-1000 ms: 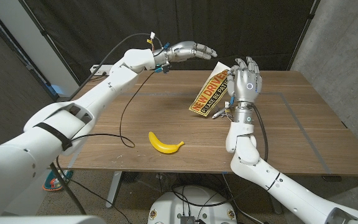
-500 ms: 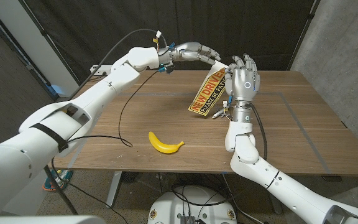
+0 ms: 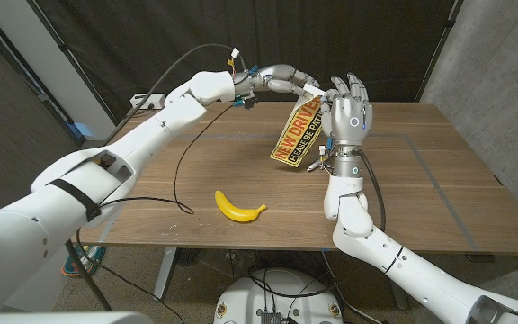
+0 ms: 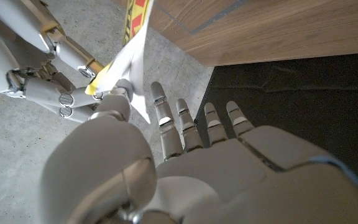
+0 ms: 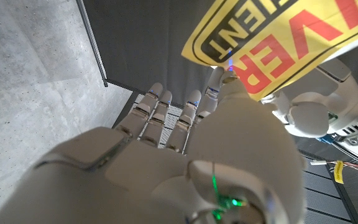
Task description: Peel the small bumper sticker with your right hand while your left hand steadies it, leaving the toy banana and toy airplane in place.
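A yellow bumper sticker (image 3: 296, 135) with red and black lettering hangs in the air above the far middle of the table. My right hand (image 3: 350, 112) stands upright and grips its right edge; the thumb lies over the print (image 5: 278, 43) in the right wrist view. My left hand (image 3: 286, 78) reaches in from the left and holds its thumb and fingers open at the sticker's white top corner (image 4: 128, 67). The toy banana (image 3: 239, 208) lies near the front edge. A small grey toy airplane (image 3: 316, 165) peeks out beside my right wrist.
The wooden table (image 3: 421, 189) has tape lines marked on its right half. A black cable (image 3: 178, 171) from my left arm loops down onto the table's left part. Dark curtains hang behind the table.
My left hand has moved right to the sticker's top corner and is about to take hold of it. The sticker has shifted slightly left. The right hand has stayed nearly still.
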Robot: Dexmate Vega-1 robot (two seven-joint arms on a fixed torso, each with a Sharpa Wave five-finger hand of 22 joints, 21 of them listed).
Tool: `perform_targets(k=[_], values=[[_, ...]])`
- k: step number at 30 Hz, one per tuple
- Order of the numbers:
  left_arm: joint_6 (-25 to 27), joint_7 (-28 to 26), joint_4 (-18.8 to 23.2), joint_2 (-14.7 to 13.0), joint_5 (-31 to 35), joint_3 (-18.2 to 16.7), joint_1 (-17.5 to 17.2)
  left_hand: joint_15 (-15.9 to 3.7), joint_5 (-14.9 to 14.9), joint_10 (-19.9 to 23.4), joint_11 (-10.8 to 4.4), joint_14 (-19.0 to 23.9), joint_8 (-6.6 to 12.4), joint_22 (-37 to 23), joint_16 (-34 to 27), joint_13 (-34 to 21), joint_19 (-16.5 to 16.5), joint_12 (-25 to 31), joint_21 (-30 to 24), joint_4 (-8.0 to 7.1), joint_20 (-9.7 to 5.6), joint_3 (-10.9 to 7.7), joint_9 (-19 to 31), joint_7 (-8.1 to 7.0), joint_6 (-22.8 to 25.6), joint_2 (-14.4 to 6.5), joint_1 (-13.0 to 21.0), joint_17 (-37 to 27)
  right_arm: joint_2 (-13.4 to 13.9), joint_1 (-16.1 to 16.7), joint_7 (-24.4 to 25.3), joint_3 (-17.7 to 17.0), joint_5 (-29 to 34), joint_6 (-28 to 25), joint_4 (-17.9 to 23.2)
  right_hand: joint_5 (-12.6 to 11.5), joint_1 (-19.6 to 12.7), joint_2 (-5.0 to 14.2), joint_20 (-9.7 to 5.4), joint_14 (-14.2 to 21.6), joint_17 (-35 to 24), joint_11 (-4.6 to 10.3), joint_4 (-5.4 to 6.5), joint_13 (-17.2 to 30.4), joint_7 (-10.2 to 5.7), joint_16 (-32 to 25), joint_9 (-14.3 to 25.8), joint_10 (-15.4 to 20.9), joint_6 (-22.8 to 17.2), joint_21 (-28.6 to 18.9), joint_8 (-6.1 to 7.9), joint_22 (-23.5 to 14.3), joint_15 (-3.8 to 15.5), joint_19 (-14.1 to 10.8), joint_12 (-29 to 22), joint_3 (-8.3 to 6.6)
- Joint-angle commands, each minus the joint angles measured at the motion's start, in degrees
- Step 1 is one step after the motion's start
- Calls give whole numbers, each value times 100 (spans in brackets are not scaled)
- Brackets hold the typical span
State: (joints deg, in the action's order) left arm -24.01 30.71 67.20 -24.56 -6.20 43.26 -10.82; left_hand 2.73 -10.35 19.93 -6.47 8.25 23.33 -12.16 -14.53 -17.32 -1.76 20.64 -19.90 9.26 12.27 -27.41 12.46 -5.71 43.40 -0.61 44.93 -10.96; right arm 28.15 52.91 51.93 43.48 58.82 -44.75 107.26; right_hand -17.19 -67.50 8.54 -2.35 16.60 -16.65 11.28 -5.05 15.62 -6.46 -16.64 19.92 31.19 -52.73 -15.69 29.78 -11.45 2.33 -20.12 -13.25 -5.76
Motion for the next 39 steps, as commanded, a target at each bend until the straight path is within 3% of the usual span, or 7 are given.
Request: perform_targets(k=[1, 7, 12, 16, 26, 32, 39], values=[[-283, -119, -466, 358, -562, -165, -179, -176, 13, 421, -152, 292, 172, -24, -90, -45, 266, 103, -103, 45, 9, -87, -66, -15, 839, -251, 439, 6, -37, 9, -23, 11, 112, 16, 1, -6, -29, 40, -179, -45, -22, 13, -5, 16, -120, -50, -2, 36, -161, -38, 41, -18, 1031, -9, 8, 26], [-235, -287, -390, 334, -580, -216, -258, -330, 30, 721, -295, 541, 286, -17, -159, -84, 470, 160, -176, 41, 7, -62, -51, 54, 1274, -389, 697, 15, -66, 4, -55, 2, 108, 11, -27, -5, -34, 43, -171, -47, -37, 0, -5, 13, -106, -60, -22, 46, -168, -44, 40, -16, 1030, -12, 13, 39], [-311, -216, -532, 392, -686, -228, -236, -361, 52, 751, -238, 508, 304, -21, -162, -156, 538, 140, -209, -110, 16, 5, 104, 356, 1155, -692, 661, -19, -122, -28, -52, 0, 69, 13, -111, -5, -39, 44, -147, -37, -45, -17, -5, 11, -101, -65, -37, 55, -172, -53, 39, -15, 1028, -23, 15, 46], [-247, -402, -441, 371, -629, -256, -290, -505, 53, 859, -309, 574, 377, -25, -167, -193, 614, 154, -248, -5, 6, 4, 146, 494, 1313, -719, 806, 7, -137, -52, -80, 5, 25, 33, -143, -20, -48, 38, 50, 22, -43, -150, -10, -1, -23, -66, -72, 40, -167, -98, 41, -11, 975, -116, 40, 37], [-238, -394, -551, 400, -623, -227, -234, -585, 4, 980, -358, 589, 477, -23, -135, -236, 656, 156, -276, 93, 1, 3, 251, 733, 1484, -683, 1041, 32, -99, -142, -381, 59, -1, -3, -120, -220, 229, -333, 324, 23, 74, -327, -5, -74, -222, 139, -513, -353, 1717, -89, -976, 22, 732, -110, 184, 243], [-184, -379, -589, 398, -556, -180, -170, -607, -17, 1018, -374, 597, 493, -20, -124, -253, 637, 154, -272, 102, 0, 4, 280, 807, 1527, -671, 1126, 36, -97, -234, -470, 74, -50, 76, -162, -251, 370, -383, 342, -34, 80, -317, 54, -86, -276, 182, -603, -469, 1770, -65, -1094, 23, 703, -62, 187, 325], [-145, -373, -592, 366, -402, -102, -94, -623, -34, 1034, -391, 560, 489, -18, -95, -272, 614, 144, -267, 101, -1, 23, 257, 812, 1599, -639, 1188, 39, -118, -326, -362, 49, -129, 201, -277, -318, 400, -357, 362, -43, 86, -334, 61, -102, -298, 213, -717, -616, 2425, -53, -1487, 24, 689, -57, 190, 345]])
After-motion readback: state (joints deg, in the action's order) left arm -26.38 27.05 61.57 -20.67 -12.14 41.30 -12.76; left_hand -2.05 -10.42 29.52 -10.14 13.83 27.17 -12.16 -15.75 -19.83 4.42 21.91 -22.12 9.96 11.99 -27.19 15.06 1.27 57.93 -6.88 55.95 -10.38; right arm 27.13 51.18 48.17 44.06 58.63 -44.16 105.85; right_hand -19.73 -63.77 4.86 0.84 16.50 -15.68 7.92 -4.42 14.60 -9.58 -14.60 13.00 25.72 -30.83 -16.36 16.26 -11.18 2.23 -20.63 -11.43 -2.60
